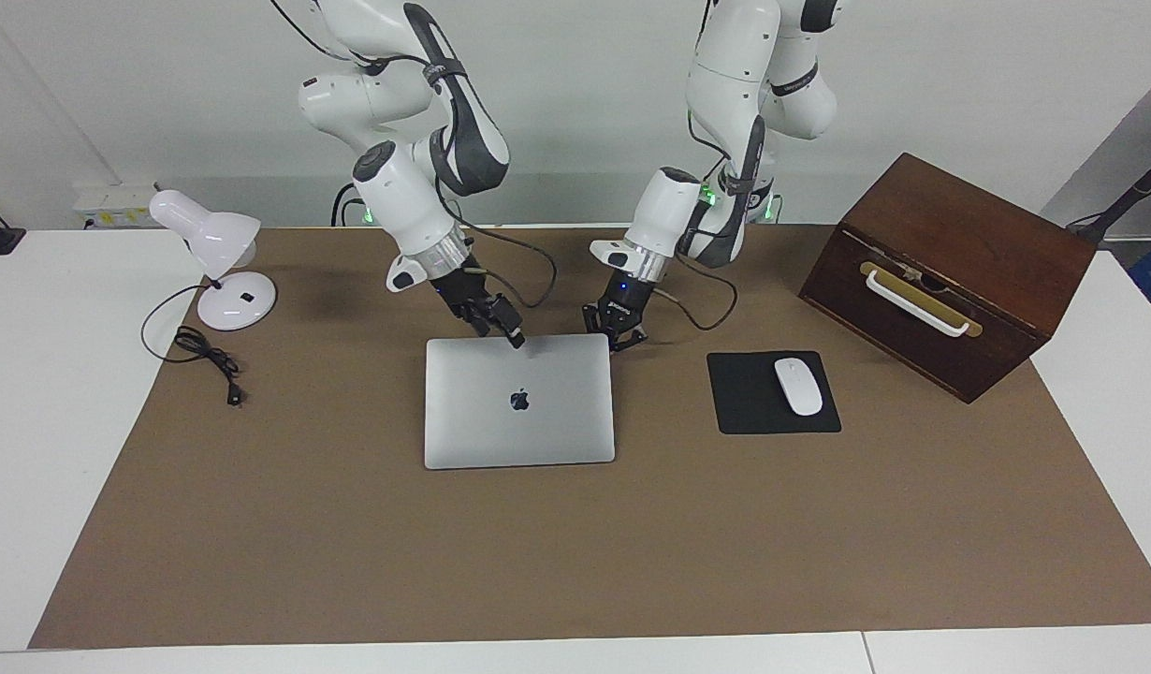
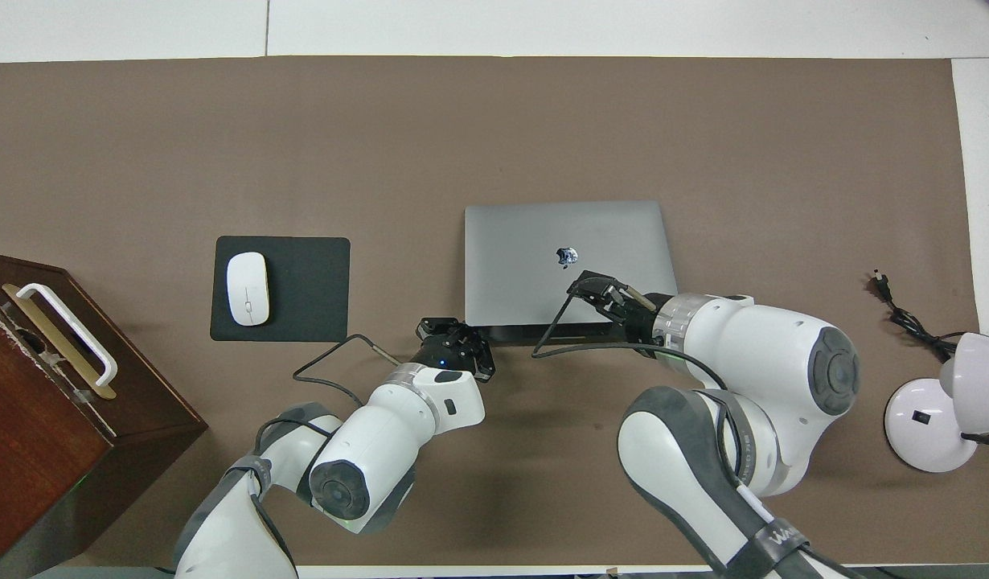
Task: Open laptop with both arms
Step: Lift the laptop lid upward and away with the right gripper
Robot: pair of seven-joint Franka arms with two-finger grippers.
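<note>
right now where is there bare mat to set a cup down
The broad strip of brown mat farther from the robots than the laptop lies bare. So does the patch between the laptop and the lamp with its cord. It is crowded at the laptop's robot-side edge, where the right pincer and left pincer work.

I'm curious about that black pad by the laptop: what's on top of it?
A white computer mouse lies on the black mouse pad, on the part toward the wooden box. The rest of the pad is bare. What is under the mouse is covered.
</note>
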